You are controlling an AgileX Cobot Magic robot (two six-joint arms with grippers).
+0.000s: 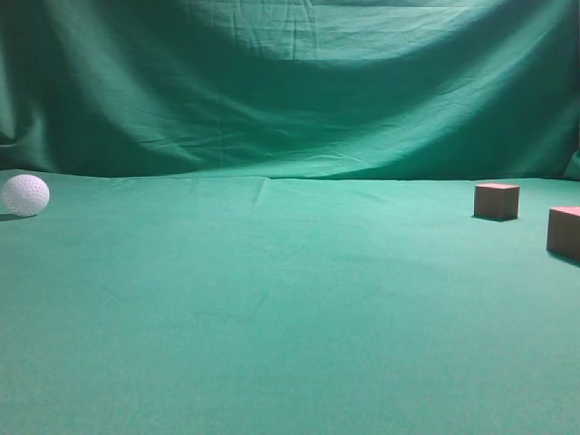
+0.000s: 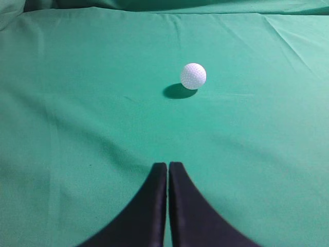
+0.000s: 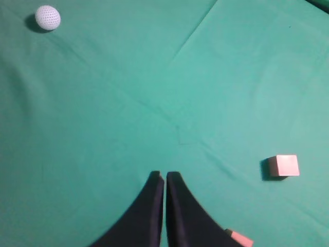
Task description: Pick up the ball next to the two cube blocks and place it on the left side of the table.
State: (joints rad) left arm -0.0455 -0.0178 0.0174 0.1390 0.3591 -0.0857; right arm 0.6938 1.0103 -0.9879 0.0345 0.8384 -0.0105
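Observation:
The white dimpled ball [image 1: 25, 195] rests on the green table [image 1: 272, 308] at the far left of the exterior view. It also shows in the left wrist view [image 2: 193, 76] and in the right wrist view [image 3: 48, 18]. The two reddish-brown cube blocks [image 1: 497, 200] [image 1: 564, 232] stand at the far right. One cube [image 3: 285, 165] lies right of my right gripper [image 3: 164, 176], the other [image 3: 239, 238] peeks out beside it. My left gripper [image 2: 168, 165] is shut and empty, well short of the ball. My right gripper is shut and empty. Neither gripper shows in the exterior view.
A wrinkled green cloth backdrop [image 1: 290, 82] hangs behind the table. Creases run across the cloth [image 3: 190, 36] in the right wrist view.

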